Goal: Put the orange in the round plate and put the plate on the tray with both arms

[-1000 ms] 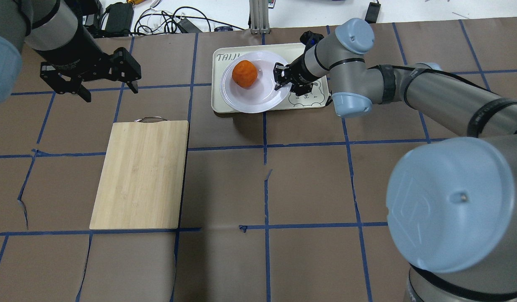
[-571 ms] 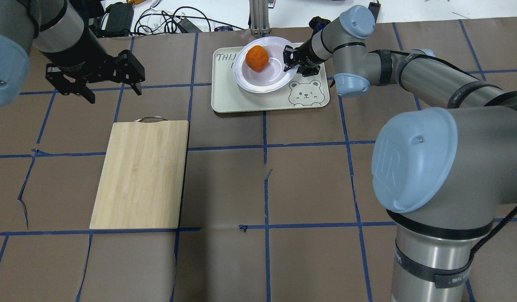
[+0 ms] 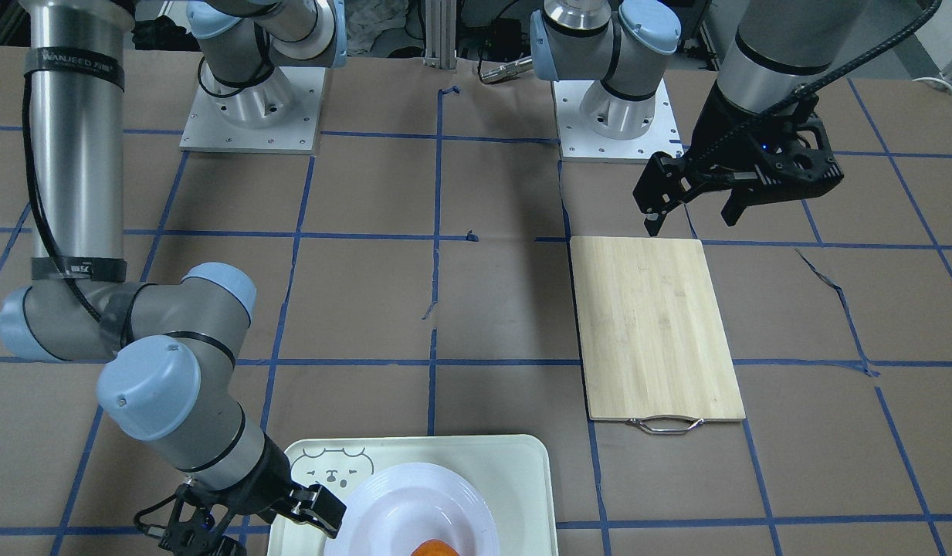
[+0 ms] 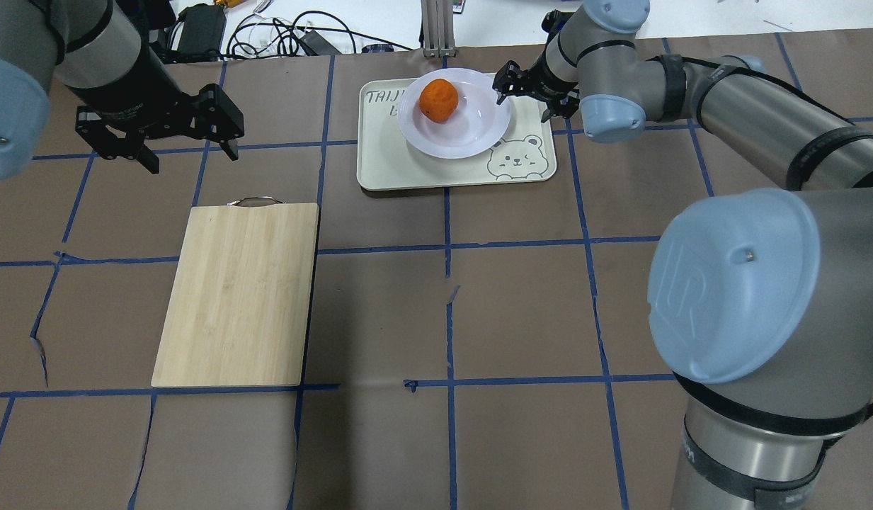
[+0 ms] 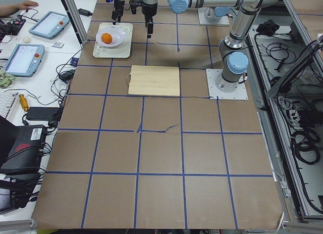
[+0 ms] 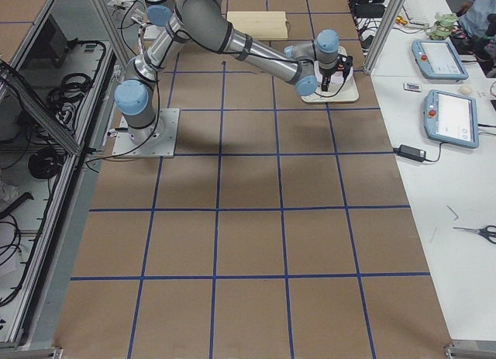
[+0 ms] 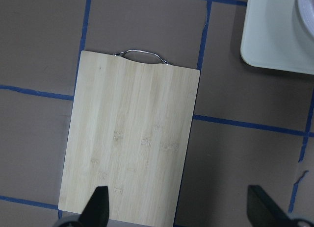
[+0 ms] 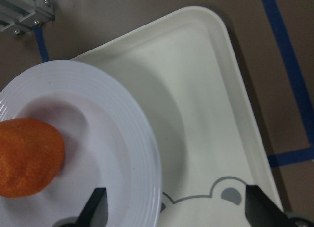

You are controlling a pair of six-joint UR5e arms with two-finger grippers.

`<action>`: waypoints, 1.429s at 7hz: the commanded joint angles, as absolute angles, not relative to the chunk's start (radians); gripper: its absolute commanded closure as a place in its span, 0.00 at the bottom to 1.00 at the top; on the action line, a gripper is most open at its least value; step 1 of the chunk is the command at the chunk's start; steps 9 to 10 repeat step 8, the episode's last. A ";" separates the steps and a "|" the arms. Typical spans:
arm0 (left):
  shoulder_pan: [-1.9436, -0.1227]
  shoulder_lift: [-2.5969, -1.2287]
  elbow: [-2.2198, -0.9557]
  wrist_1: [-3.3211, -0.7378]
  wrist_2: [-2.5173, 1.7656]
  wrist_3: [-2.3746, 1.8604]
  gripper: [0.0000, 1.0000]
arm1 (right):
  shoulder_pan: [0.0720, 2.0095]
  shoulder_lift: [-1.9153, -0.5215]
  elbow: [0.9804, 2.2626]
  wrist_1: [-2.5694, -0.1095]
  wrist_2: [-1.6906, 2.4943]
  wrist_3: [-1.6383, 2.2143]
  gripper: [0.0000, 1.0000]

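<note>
My right pincer [image 8: 176, 203], spread apart, hangs over the round plate's [image 8: 122, 129] rim, the orange [image 8: 27, 158] off to one side, the tray [image 8: 206, 114] beneath.

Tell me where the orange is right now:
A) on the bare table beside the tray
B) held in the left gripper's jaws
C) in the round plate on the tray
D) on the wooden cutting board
C: the orange lies inside the round plate, and that plate sits on the tray.
</note>
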State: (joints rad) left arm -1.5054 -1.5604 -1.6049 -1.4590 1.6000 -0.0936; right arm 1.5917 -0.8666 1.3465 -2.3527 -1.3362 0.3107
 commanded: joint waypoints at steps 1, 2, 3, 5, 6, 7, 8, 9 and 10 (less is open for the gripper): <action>-1.506 -1.560 -1.605 -1.459 1.598 -0.078 0.00 | 1.583 -1.034 1.313 -2.033 -1.425 0.185 0.00; -1.509 -1.559 -1.605 -1.459 1.592 -0.078 0.00 | 1.582 -1.149 1.310 -1.867 -1.522 0.111 0.00; -1.511 -1.559 -1.605 -1.459 1.594 -0.078 0.00 | 1.586 -1.275 1.325 -1.723 -1.608 0.050 0.00; -1.511 -1.559 -1.605 -1.459 1.597 -0.078 0.00 | 1.595 -1.458 1.424 -1.583 -1.617 0.048 0.00; -1.512 -1.555 -1.600 -1.456 1.588 -0.078 0.00 | 1.595 -1.486 1.489 -1.595 -1.612 0.046 0.00; -1.513 -1.548 -1.600 -1.457 1.589 -0.078 0.00 | 1.595 -1.496 1.514 -1.642 -1.609 0.045 0.00; -1.513 -1.548 -1.601 -1.456 1.591 -0.078 0.00 | 1.595 -1.494 1.517 -1.684 -1.605 0.046 0.00; -1.513 -1.548 -1.601 -1.456 1.591 -0.078 0.00 | 1.595 -1.494 1.517 -1.684 -1.605 0.046 0.00; -1.513 -1.548 -1.601 -1.456 1.591 -0.078 0.00 | 1.595 -1.494 1.517 -1.684 -1.605 0.046 0.00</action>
